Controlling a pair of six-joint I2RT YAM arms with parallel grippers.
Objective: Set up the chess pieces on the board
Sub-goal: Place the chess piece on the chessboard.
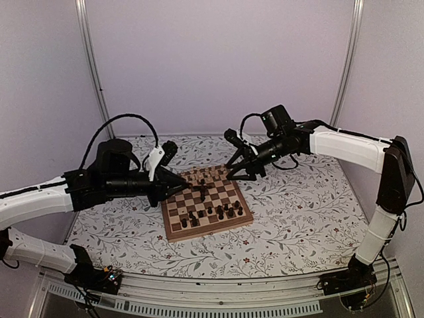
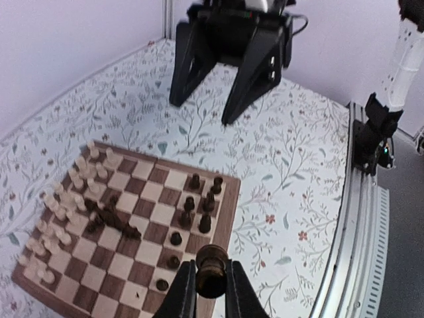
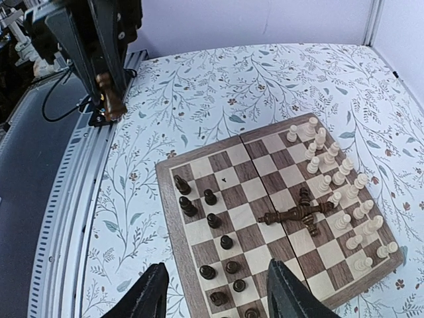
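The board (image 1: 213, 229) lies mid-table, its rim (image 3: 168, 213) under my right wrist. Pale chess pieces (image 3: 339, 187) stand in two rows along its far side (image 1: 211, 173). Dark pieces (image 3: 211, 220) stand loosely near the near side (image 2: 199, 204). A few dark ones lie toppled in a heap (image 3: 298, 213) near the middle. My left gripper (image 2: 211, 277) is shut on a dark brown piece (image 2: 212, 264), held above the board's left side. My right gripper (image 3: 218, 291) hangs open over the dark pieces with nothing between its fingers; seen from above, it (image 1: 242, 169) is by the board's far right corner.
A floral table cover (image 1: 298, 212) surrounds the board. A metal rail (image 2: 344, 252) with the arm bases runs along the near edge. Pale walls and two slanted posts (image 1: 93, 66) close in the back.
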